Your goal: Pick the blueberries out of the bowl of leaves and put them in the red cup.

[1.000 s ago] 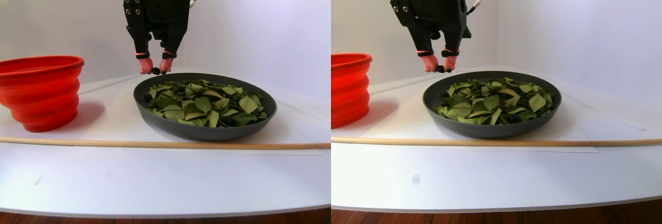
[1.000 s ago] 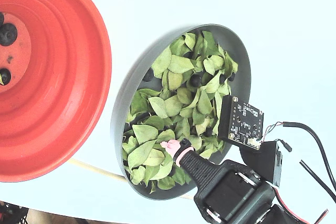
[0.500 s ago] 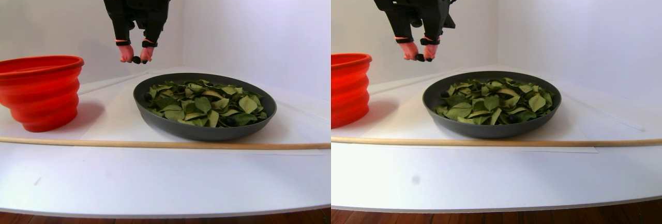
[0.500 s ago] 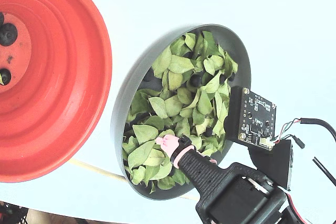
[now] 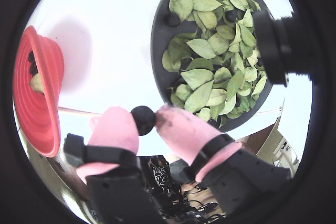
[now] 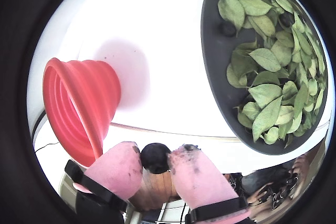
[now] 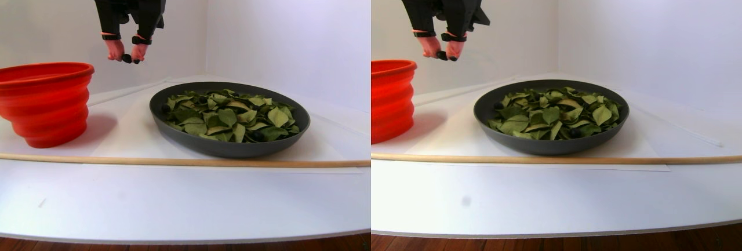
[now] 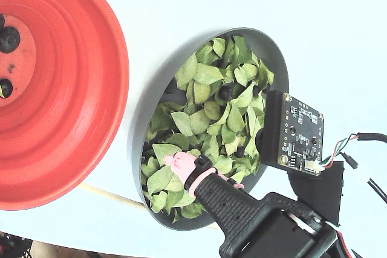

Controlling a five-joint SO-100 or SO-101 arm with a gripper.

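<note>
My gripper [image 7: 126, 58] is shut on one of the blueberries [image 5: 143, 119], pinched between its pink fingertips [image 6: 118, 169]. In the stereo pair view it hangs above the table between the red cup [image 7: 46, 100] and the dark grey bowl [image 7: 232, 146], higher than the cup's rim. The bowl is full of green leaves [image 8: 205, 119], with more blueberries [image 5: 173, 20] showing among them. Several dark berries [image 8: 9, 39] lie on the cup's [image 8: 72, 89] paler bottom. In the fixed view a pink fingertip [image 8: 179, 161] shows over the bowl's lower left leaves.
A thin wooden rod [image 7: 174, 161] lies across the table in front of the cup and bowl. White walls close the back and the right. A black circuit board [image 8: 299, 131] on the arm overlaps the bowl's right rim in the fixed view.
The gripper has risen from just over the bowl's left rim and moved left toward the red cup, still holding the blueberry. Bowl and cup have not moved.
</note>
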